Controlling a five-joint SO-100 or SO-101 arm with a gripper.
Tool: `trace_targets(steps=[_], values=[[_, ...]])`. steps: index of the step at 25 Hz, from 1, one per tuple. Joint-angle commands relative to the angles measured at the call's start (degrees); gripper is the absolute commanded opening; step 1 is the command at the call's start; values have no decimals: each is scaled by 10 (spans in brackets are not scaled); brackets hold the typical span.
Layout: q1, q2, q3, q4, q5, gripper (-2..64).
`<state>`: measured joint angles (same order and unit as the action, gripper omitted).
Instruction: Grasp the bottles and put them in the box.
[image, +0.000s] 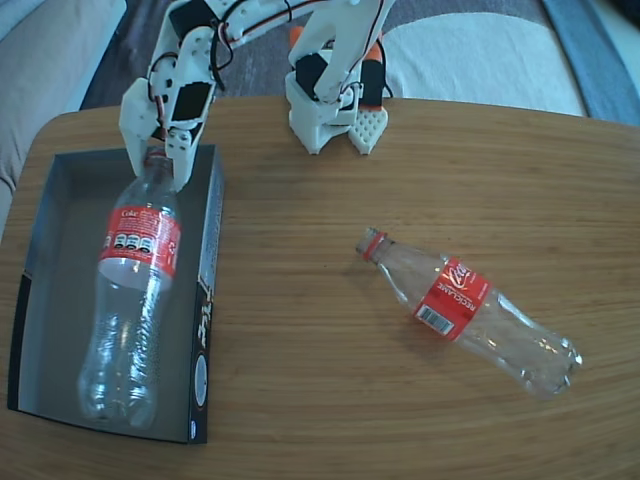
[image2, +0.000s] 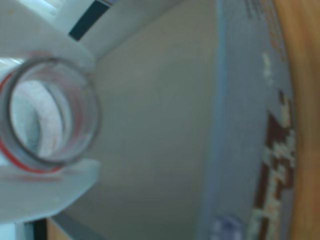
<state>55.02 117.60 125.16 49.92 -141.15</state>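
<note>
One clear bottle (image: 135, 300) with a red label lies lengthwise in the box (image: 60, 200), base toward the near end. My white gripper (image: 155, 150) is shut on its neck at the far end of the box. In the wrist view the bottle's open mouth (image2: 94, 117), ringed in red, sits between the two white fingers (image2: 50, 192), with the grey box floor (image2: 155, 125) behind it. A second bottle (image: 465, 310) lies on its side on the wooden table (image: 300, 400), right of the box, with its red top pointing toward the upper left.
The arm's white base (image: 335, 110) stands at the table's far edge, behind the middle. The box's black right wall (image: 205, 300) rises between the two bottles. Beyond the table are a rug and a pale cushion (image: 40, 50).
</note>
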Motion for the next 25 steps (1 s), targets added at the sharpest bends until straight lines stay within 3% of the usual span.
trace_targets(steps=[1,25], values=[[-1,3,-8,-5,1,80],[8,3,5,-26,1,84]])
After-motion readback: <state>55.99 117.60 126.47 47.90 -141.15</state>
